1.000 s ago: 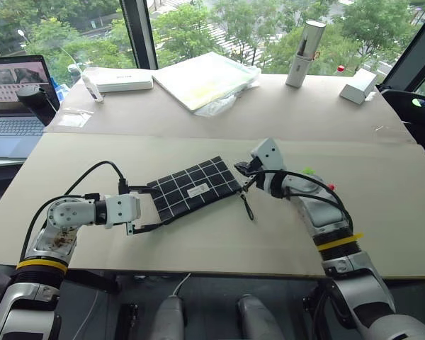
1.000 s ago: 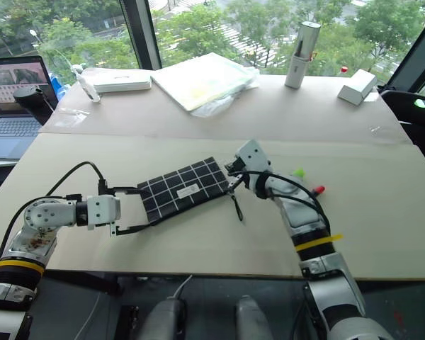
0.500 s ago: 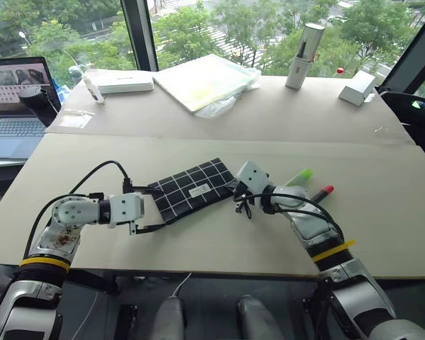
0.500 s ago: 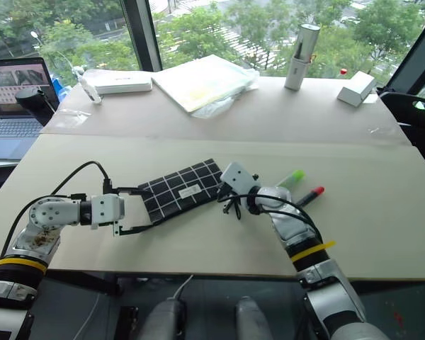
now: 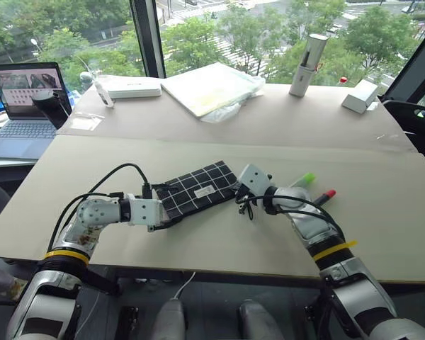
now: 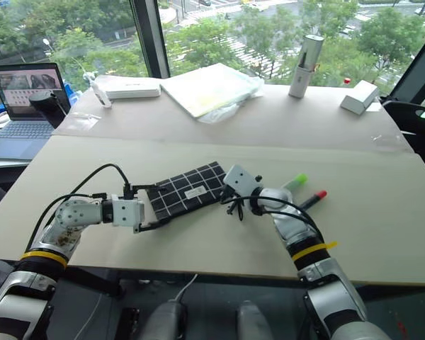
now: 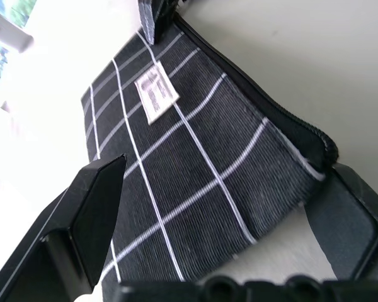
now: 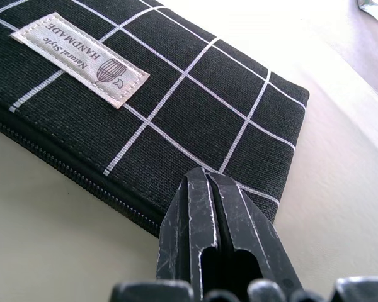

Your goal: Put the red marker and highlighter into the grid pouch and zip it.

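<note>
Left end effector [image 5: 164, 207] newly astride grid pouch [image 5: 198, 190].

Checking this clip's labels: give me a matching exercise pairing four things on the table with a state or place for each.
Things:
1. left gripper
2. right gripper
3. grid pouch
4. highlighter

States or places:
A. fingers shut at the pouch's zipper end
B. lies beside the red marker
C. fingers open around the pouch's end
D. flat between the two grippers

Pairs: 1-C, 2-A, 3-D, 4-B
</note>
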Available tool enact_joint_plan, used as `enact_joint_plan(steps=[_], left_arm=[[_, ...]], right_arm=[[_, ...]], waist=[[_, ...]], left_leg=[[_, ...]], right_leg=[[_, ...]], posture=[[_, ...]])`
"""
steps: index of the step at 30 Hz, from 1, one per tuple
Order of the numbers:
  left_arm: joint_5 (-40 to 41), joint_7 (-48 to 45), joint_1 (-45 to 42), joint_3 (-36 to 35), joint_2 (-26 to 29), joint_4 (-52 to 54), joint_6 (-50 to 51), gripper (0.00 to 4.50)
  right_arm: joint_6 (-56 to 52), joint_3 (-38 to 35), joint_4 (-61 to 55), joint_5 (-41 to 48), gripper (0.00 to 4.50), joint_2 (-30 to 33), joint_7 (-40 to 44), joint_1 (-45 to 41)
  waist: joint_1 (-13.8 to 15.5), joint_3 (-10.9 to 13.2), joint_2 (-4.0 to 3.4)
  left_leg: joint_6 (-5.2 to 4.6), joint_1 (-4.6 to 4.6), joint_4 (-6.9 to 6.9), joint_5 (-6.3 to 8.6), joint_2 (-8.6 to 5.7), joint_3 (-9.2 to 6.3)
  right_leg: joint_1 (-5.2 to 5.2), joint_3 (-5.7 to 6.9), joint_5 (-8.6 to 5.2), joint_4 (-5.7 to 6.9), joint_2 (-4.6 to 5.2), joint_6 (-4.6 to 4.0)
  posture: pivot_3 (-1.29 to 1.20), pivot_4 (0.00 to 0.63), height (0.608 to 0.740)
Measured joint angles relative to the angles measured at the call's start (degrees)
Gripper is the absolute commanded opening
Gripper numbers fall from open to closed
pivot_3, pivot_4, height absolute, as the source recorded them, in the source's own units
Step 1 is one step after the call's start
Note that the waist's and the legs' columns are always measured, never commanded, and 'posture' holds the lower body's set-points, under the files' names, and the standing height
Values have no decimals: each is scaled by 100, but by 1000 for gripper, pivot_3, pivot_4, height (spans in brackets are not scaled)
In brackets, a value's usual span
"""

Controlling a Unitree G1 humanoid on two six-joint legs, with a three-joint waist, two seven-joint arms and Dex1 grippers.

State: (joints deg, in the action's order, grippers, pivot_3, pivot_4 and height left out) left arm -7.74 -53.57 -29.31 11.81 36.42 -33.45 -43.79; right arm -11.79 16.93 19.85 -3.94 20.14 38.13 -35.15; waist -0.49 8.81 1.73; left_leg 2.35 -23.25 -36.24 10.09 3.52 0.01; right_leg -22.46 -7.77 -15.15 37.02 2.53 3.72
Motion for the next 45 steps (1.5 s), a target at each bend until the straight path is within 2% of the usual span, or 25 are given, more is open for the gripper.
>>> enact_joint_plan(steps=[4, 7, 12, 14, 17, 20, 22, 23, 26, 27, 31, 34, 36, 40, 45], left_arm=[[-282, 354, -244, 166, -103, -320, -294, 4500], [-369, 458, -391, 269, -177, -557, -460, 3856], [-353, 408, -426, 397, -244, -805, -622, 1839], [-318, 333, -426, 443, -251, -846, -637, 1234], [-234, 243, -479, 432, -236, -827, -620, 95], [-67, 80, -432, 421, -204, -731, -540, 23], [59, -34, -372, 404, -193, -627, -356, 0], [126, -104, -340, 388, -187, -575, -212, 0], [256, -174, -286, 301, -187, -462, 150, 0], [325, -188, -252, 270, -189, -432, 256, 0], [692, -300, -28, 21, -200, -286, 799, 0], [1120, -344, 215, -237, -365, -41, 1394, 0], [1419, -334, 404, -392, -536, 215, 1830, 0], [1651, -243, 541, -478, -769, 667, 2473, 0], [1775, -97, 556, -590, -933, 1130, 2963, 0]], right_arm=[[5, -13, 20, 0, 74, -15, 0, 2], [31, -17, 50, 1, 0, -15, 3, 3], [129, -41, 113, 2, 0, -15, 2, 0], [150, -49, 134, 3, 0, -15, 2, -2], [154, -49, 143, 5, 0, -29, 2, -8], [159, -60, 155, 23, 0, -63, 6, -13], [100, -203, 212, 124, 591, -181, -1, -12], [-96, -412, 250, 346, 724, -347, -34, -11], [-514, -818, 290, 892, 1736, -629, -40, -16], [-624, -958, 284, 1066, 1950, -697, -25, -21], [-1457, -2135, 283, 2225, 3408, -911, -243, -330], [-2055, -2905, 226, 3000, 3408, -738, -337, -682], [-2282, -3126, -27, 3231, 3408, -407, -297, -795], [-2481, -3053, -310, 3231, 3408, -88, -105, -738], [-2533, -2331, -594, 2973, 3408, 36, 142, -272]], waist=[[-2, -3, 1], [-3, -5, 0], [-3, -5, 1], [-3, -5, 1], [-23, -8, -1], [-45, -12, -2], [-60, -13, -1], [-75, -13, -1], [-98, -13, -1], [-102, -13, -1], [-171, -12, -2], [-197, -9, -7], [-185, -8, -8], [-205, -8, -8], [-216, -7, -7]], left_leg=[[0, 1, 1, 0, 0, -1], [0, 1, 1, 0, 0, -2], [0, 0, 1, 0, -1, -2], [0, 0, 1, 0, -1, -2], [0, 0, 5, 1, 0, -2], [0, 2, 18, 1, 0, -2], [0, 4, 23, 1, 1, -2], [0, 3, 25, 1, 1, -2], [0, 1, 27, 1, 1, -3], [-1, 0, 26, 1, 2, -3], [-1, -10, 31, 1, 3, -4], [-1, -23, 36, 1, 2, -6], [-1, -67, 33, 1, 1, -17], [-1, -85, 33, 1, 1, -24], [-1, -90, 33, 1, 0, -28]], right_leg=[[2, 0, -1, 0, 0, 2], [2, 1, -2, 0, 0, 3], [2, 1, -2, 0, 0, 4], [2, 1, -3, 0, 0, 4], [1, 1, -6, -2, 0, 4], [-1, 1, -9, -5, 0, 0], [-3, 1, -10, -5, 0, -2], [-4, 1, -10, -4, -1, -4], [-6, 1, -9, -4, -1, -6], [-7, 1, -9, -4, -1, -6], [-21, 2, -3, -1, -1, -19], [-35, 2, 0, 1, 0, -30], [-70, 12, 6, 0, 0, -39], [-85, 18, 8, 0, -1, -43], [-89, 20, 8, -1, -2, -43]], posture=[[0, 150, 740], [0, 150, 740], [0, 150, 740], [0, 150, 740], [0, 150, 740], [0, 150, 740], [0, 150, 740], [0, 150, 740], [0, 150, 740], [0, 150, 740], [0, 150, 740], [0, 150, 740], [0, 150, 740], [0, 150, 740], [0, 150, 740]])
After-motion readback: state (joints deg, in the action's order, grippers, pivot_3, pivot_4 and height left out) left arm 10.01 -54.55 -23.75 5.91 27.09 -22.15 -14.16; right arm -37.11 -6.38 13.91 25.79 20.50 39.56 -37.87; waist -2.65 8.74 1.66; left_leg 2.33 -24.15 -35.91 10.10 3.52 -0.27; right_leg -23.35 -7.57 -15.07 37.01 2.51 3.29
